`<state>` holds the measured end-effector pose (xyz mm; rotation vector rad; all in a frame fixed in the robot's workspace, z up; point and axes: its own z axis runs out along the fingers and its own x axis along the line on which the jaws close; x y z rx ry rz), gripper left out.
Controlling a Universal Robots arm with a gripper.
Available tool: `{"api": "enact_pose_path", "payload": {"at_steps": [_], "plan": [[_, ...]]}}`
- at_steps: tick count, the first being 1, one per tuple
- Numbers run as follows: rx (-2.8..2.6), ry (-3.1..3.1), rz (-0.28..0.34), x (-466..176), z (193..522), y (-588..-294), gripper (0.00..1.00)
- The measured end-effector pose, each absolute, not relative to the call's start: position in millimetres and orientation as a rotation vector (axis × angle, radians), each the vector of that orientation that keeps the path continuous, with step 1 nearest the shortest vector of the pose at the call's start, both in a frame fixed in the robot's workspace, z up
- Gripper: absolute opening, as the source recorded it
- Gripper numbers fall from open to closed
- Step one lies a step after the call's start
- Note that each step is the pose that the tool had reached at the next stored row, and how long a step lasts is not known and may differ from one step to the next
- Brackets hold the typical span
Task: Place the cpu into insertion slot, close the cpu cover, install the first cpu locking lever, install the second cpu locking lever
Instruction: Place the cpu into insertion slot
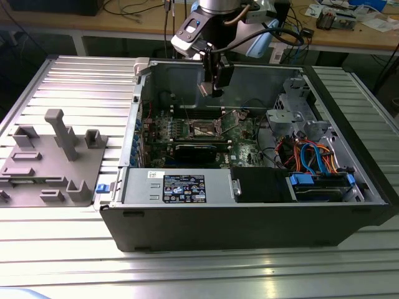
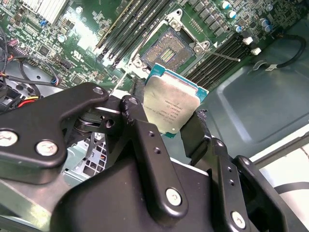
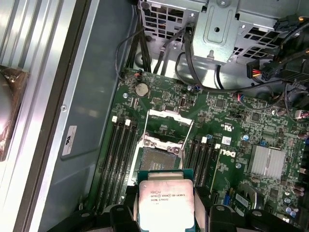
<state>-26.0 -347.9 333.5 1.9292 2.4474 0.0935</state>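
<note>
— Black fingers (image 2: 145, 140) up close: what's pinched between them?
— They're clamped on opposite edges of the flat square silver-topped cpu (image 2: 171, 104), held above the empty square brownish-gold insertion slot (image 2: 166, 50), not seated.
— How will it handle?
— Light, stiff, slick metal. I'd judge the underside fragile, so edge grip only, kept level.
</note>
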Motion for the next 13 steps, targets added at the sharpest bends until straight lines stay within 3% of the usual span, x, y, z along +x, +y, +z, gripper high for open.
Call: {"api": "enact_pose_path", "payload": {"at_steps": [13], "plan": [[2.041, 2.349, 0.087, -26.0, 333.0, -347.9, 0.55]]}}
